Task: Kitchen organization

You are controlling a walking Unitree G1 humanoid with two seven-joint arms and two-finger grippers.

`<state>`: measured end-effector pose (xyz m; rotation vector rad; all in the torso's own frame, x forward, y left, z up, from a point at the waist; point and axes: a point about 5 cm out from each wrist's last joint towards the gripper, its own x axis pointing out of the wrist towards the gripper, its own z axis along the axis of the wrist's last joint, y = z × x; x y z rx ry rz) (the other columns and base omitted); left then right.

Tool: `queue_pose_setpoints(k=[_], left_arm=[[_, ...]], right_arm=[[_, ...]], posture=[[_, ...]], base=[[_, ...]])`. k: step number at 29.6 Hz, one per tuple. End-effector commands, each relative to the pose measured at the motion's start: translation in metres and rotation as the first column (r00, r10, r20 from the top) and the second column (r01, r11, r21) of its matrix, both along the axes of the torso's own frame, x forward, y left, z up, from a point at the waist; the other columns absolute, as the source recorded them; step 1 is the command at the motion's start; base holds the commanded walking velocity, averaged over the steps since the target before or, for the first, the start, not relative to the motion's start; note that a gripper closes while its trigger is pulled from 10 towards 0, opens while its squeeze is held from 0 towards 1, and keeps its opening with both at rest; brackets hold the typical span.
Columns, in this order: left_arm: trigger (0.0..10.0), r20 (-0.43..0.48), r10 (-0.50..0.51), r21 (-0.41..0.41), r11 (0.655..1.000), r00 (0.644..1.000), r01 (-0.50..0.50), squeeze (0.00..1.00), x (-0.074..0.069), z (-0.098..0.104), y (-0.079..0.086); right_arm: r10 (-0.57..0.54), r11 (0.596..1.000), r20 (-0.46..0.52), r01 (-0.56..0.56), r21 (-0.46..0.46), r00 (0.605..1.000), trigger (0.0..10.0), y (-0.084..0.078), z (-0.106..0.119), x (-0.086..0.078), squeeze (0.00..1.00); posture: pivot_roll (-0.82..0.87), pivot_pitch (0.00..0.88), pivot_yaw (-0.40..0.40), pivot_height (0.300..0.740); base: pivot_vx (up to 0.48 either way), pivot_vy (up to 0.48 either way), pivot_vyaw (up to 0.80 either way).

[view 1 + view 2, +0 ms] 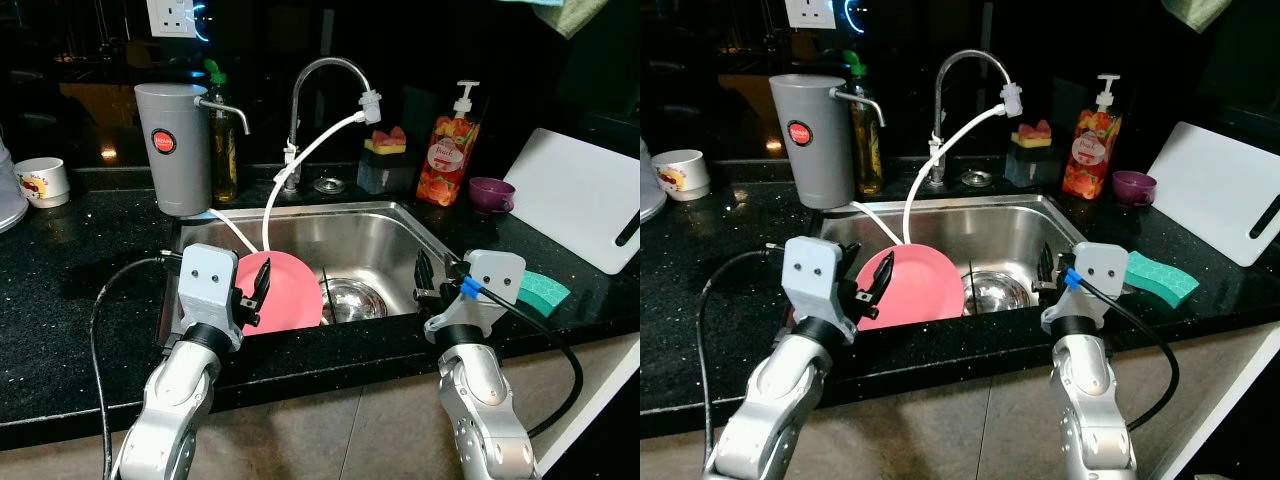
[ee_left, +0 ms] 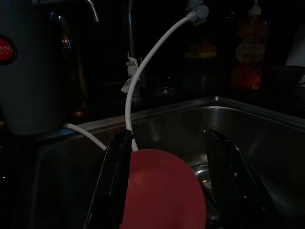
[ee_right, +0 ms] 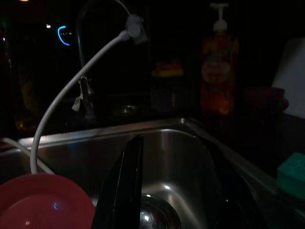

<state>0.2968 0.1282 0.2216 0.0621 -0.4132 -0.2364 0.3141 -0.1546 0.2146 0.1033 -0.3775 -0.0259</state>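
Note:
A pink plate (image 1: 285, 290) stands on edge in the steel sink (image 1: 385, 235), leaning at its front left. My left gripper (image 1: 255, 295) is open at the plate's left rim. In the left wrist view the plate (image 2: 162, 191) sits between the two spread fingers (image 2: 114, 181) without being clamped. Over the sink's front right corner my right gripper (image 1: 423, 280) hangs open, holding nothing. The right wrist view looks past its fingers (image 3: 124, 186) to a steel bowl and the plate (image 3: 43, 200).
A white hose (image 1: 300, 165) runs from the faucet (image 1: 325, 70) into the sink. A grey water filter (image 1: 173, 148), a soap bottle (image 1: 447, 150), a purple cup (image 1: 491, 193), a white cutting board (image 1: 580, 195) and a green sponge (image 1: 543, 290) stand on the black counter.

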Motion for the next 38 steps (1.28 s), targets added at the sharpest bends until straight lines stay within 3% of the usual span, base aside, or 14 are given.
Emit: queue_pose_setpoints(k=[1, 14, 20, 38], left_arm=[[10.0, 0.0, 0.002, 0.002, 1.0, 1.0, -0.002, 0.0, -0.001, 0.001, 0.001], [10.0, -0.006, -0.005, -0.002, 1.0, 1.0, 0.005, 0.0, -0.003, -0.001, -0.001], [10.0, -0.01, 0.003, -0.019, 1.0, 1.0, -0.003, 0.0, -0.002, -0.001, -0.003], [10.0, -0.014, -0.014, -0.024, 1.0, 1.0, 0.014, 0.0, -0.005, 0.0, -0.006]], right_arm=[[0.004, 1.0, 0.01, -0.004, 0.015, 1.0, 10.0, -0.001, 0.004, 0.002, 0.0], [0.006, 0.999, 0.01, -0.006, 0.037, 1.0, 10.0, 0.002, 0.005, 0.002, 0.0], [0.042, 0.999, 0.012, -0.042, 0.021, 0.999, 10.0, 0.01, 0.005, 0.0, 0.0], [-0.024, 1.0, 0.024, 0.023, 0.019, 0.999, 10.0, -0.005, 0.01, -0.005, 0.0]], posture=[[0.13, 0.037, -0.066, 0.74], [0.14, 0.031, -0.069, 0.74], [0.12, 0.032, -0.068, 0.74], [0.1, 0.049, -0.064, 0.74]], base=[[0.0, 0.0, 0.0], [0.0, 0.0, 0.0], [0.0, 0.0, 0.0], [0.0, 0.0, 0.0]])
